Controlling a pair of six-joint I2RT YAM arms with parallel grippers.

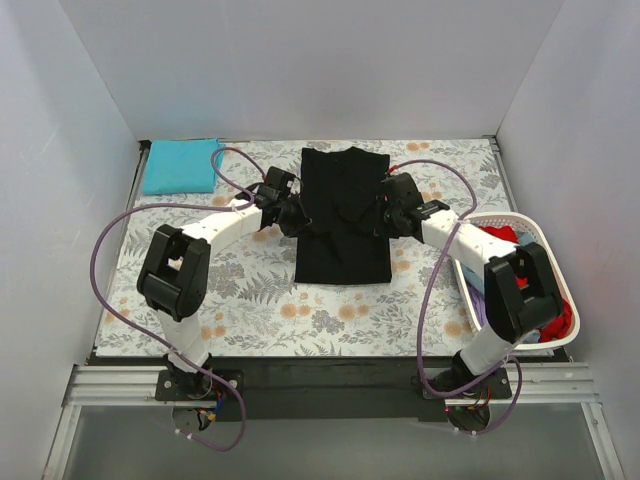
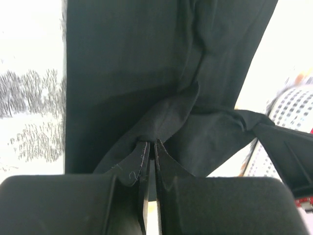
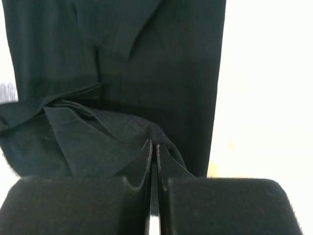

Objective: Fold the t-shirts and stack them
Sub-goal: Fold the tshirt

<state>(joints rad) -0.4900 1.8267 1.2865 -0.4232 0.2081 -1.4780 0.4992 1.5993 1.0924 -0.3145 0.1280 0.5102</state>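
Observation:
The black t-shirt (image 1: 343,215) lies as a long narrow strip on the middle of the table, its sides folded in. My left gripper (image 1: 297,218) is at its left edge. In the left wrist view this gripper (image 2: 151,145) is shut on a raised fold of the black cloth (image 2: 146,73). My right gripper (image 1: 385,215) is at the shirt's right edge. In the right wrist view it (image 3: 153,146) is shut on a bunched fold of the same shirt (image 3: 122,58). A folded teal t-shirt (image 1: 180,165) rests at the back left corner.
A white laundry basket (image 1: 523,222) stands at the right edge, holding a red shirt (image 1: 503,237) and a light-blue one (image 1: 478,285); its wall shows in the left wrist view (image 2: 288,105). The floral table covering (image 1: 260,300) reaches white walls on three sides.

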